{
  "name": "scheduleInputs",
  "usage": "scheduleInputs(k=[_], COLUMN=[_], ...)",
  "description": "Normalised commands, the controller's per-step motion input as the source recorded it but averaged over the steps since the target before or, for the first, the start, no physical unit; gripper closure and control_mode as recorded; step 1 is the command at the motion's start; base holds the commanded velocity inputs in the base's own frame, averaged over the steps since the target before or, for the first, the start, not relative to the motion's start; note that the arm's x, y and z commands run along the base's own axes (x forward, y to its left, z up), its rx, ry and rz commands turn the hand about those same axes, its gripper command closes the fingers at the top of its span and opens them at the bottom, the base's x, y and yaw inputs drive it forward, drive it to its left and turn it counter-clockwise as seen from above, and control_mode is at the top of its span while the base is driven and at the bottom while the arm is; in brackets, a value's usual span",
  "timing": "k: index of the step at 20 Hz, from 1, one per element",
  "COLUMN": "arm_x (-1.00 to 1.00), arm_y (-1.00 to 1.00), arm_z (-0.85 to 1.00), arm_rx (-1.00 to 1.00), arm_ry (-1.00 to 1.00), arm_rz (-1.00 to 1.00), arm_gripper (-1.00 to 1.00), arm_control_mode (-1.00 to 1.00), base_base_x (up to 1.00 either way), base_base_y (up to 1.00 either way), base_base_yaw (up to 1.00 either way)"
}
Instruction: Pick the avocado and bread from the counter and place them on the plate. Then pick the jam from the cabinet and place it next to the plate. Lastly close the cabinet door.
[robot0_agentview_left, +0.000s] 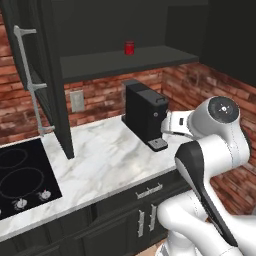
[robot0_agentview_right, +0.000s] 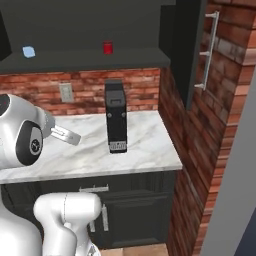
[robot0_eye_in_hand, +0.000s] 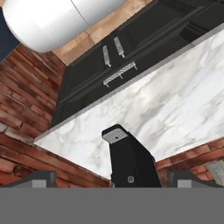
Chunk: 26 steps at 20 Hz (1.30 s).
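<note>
Gripper (robot0_eye_in_hand: 112, 177) gapes wide; jam (robot0_agentview_left: 129, 47) (small red jar) sits shelved.

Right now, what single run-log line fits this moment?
gripper: open, empty, in front of coffee machine | jam: on cabinet shelf | cabinet door: open | counter: nothing placed yet

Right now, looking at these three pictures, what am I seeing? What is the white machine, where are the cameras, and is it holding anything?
The white machine is a robot arm in a computer-drawn kitchen. Two cameras sit behind it, left and right; a third rides on its hand. On the marble counter stands a black coffee machine, beside a cooktop. A red jam jar sits on the shelf of the open cabinet, door swung out. The gripper is open and holds nothing.
</note>
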Motion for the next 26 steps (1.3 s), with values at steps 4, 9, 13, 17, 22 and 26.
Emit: scheduleInputs(k=[4, 9, 13, 17, 22, 26], arm_x=[0.0, 0.0, 0.0, 0.0, 0.0, 0.0], arm_y=[0.0, 0.0, 0.0, 0.0, 0.0, 0.0], arm_z=[0.0, 0.0, 0.0, 0.0, 0.0, 0.0], arm_rx=[0.0, 0.0, 0.0, 0.0, 0.0, 0.0], arm_ry=[0.0, 0.0, 0.0, 0.0, 0.0, 0.0], arm_rz=[0.0, 0.0, 0.0, 0.0, 0.0, 0.0], arm_gripper=[-1.0, -1.0, -1.0, -1.0, -1.0, -1.0], arm_control_mode=[1.0, 1.0, 1.0, 1.0, 1.0, 1.0], base_base_x=[0.41, 0.45, 0.44, 0.41, 0.41, 0.39], base_base_y=[-0.16, -0.16, -0.13, -0.12, -0.11, -0.13], base_base_yaw=[0.0, -0.01, -0.02, -0.01, -0.02, -0.02])
